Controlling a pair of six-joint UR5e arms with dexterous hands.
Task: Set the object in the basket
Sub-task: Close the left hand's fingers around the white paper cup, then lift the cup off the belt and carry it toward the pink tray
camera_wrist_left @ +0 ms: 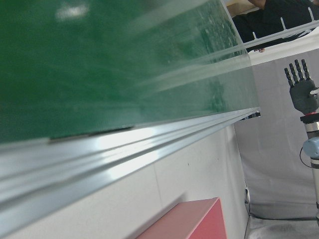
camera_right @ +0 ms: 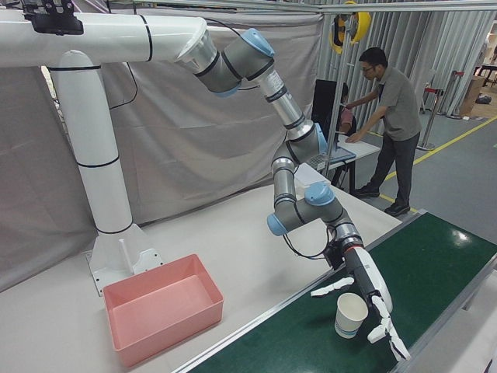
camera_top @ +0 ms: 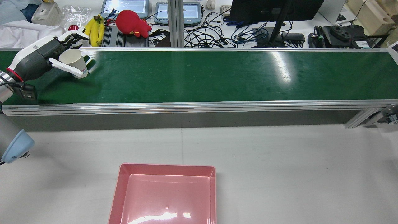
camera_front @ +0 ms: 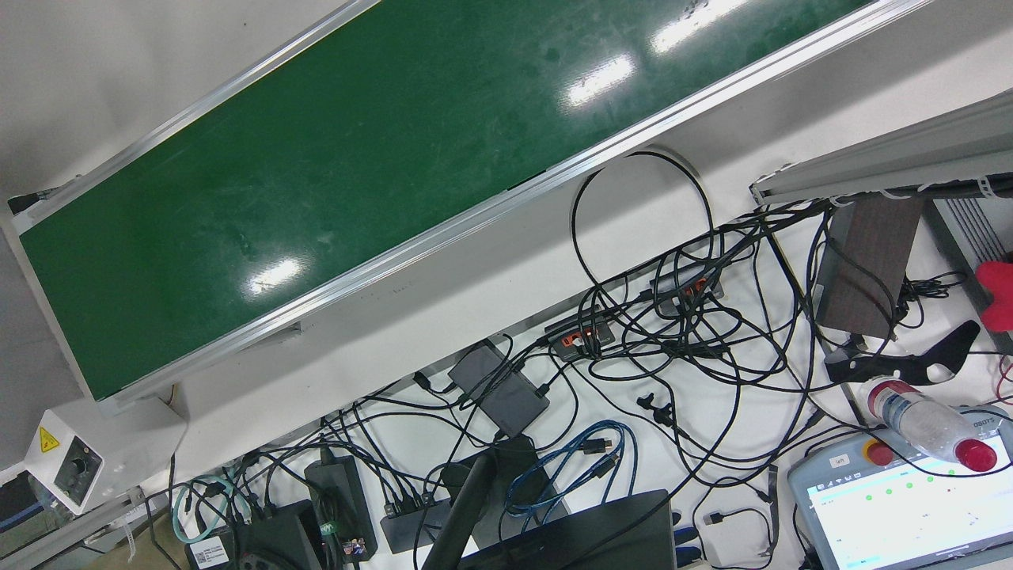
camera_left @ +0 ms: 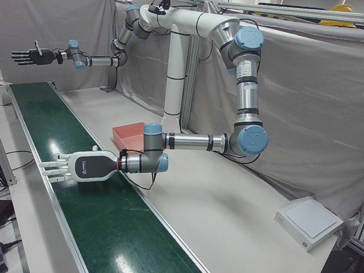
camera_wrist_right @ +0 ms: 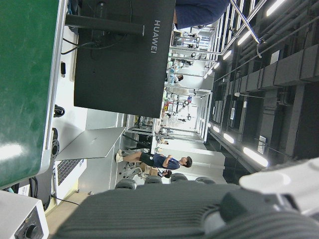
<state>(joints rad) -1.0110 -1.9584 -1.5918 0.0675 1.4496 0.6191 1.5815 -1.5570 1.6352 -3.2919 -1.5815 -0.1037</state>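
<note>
A white paper cup (camera_top: pixel 73 62) stands on the green conveyor belt (camera_top: pixel 199 74) at its far left end in the rear view. My left hand (camera_top: pixel 34 60) is open around it, with the thumb in front and the straight fingers behind; in the right-front view the hand (camera_right: pixel 365 291) flanks the cup (camera_right: pixel 351 313) with a small gap at the thumb. In the left-front view this hand (camera_left: pixel 85 168) hides the cup. The pink basket (camera_top: pixel 164 168) sits on the white table in front of the belt. My right hand (camera_left: pixel 28 57) is open, held high over the belt's far end.
Behind the belt a desk holds bananas (camera_top: pixel 94 28), a red plush toy (camera_top: pixel 132 21), tablets, a monitor and tangled cables (camera_top: pixel 211 35). Two people (camera_right: pixel 388 116) are at a desk beyond the belt. The belt's aluminium rail (camera_top: pixel 199 105) runs between the belt and the basket.
</note>
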